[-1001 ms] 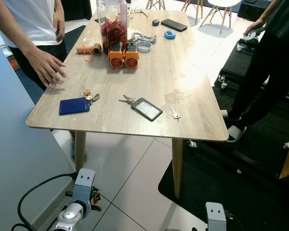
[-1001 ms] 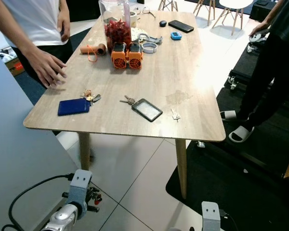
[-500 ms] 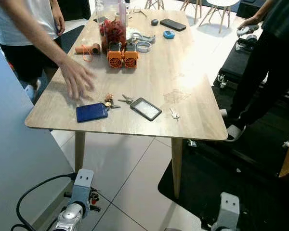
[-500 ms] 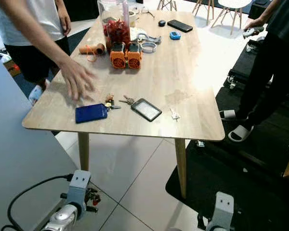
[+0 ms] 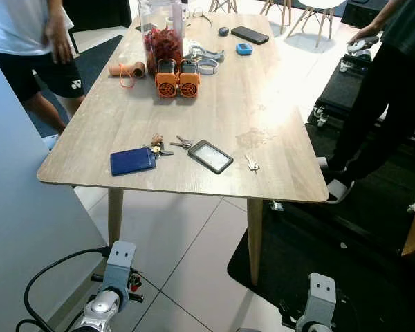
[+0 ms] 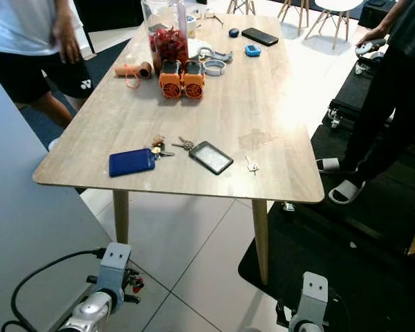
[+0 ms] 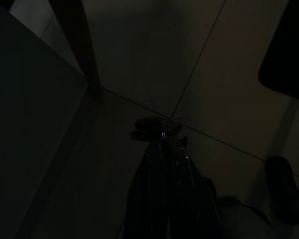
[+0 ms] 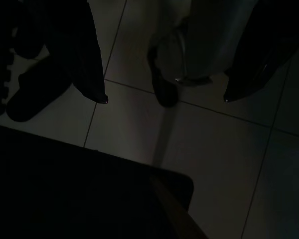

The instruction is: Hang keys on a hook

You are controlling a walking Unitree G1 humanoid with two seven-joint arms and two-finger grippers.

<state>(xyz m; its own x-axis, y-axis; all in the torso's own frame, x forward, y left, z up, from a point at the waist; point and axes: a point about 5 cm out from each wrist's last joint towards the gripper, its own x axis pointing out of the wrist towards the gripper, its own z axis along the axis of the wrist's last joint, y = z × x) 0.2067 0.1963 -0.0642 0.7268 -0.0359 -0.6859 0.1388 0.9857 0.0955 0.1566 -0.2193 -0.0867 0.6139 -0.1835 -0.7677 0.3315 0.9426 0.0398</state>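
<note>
1. Two arms hanging low beside the table legs, well below and short of the wooden table point(image 5: 214, 104) top.
2. Left claw point(image 7: 162, 132) pointing at the tiled floor, long black fingers pressed together, a small bunch of keys between them.
3. Right claw point(image 8: 164, 99) also aimed at the floor, fingers spread wide, holding nothing.
4. Far above and ahead of both claws, near the front edge of the table: a key bunch point(image 5: 157, 147) touching a blue wallet point(image 5: 133, 160), a second set of keys point(image 5: 183, 143) just beside a black card holder point(image 5: 210, 156), and a single small key point(image 5: 252, 163) a little further toward the right-claw side.
5. No hook to be made out anywhere, so destination unclear.
6. Likely trouble, judged from this: three more key sets, easy to reach for the wrong one.
7. Flat keys on a smooth top, prone to sliding away under closing fingers, or dragging the wallet along.
8. Person in black shorts point(image 5: 34, 69) beyond the left claw and another person in dark clothes point(image 5: 387, 90) beyond the right claw, so risk of a swinging arm meeting someone when raised.
</note>
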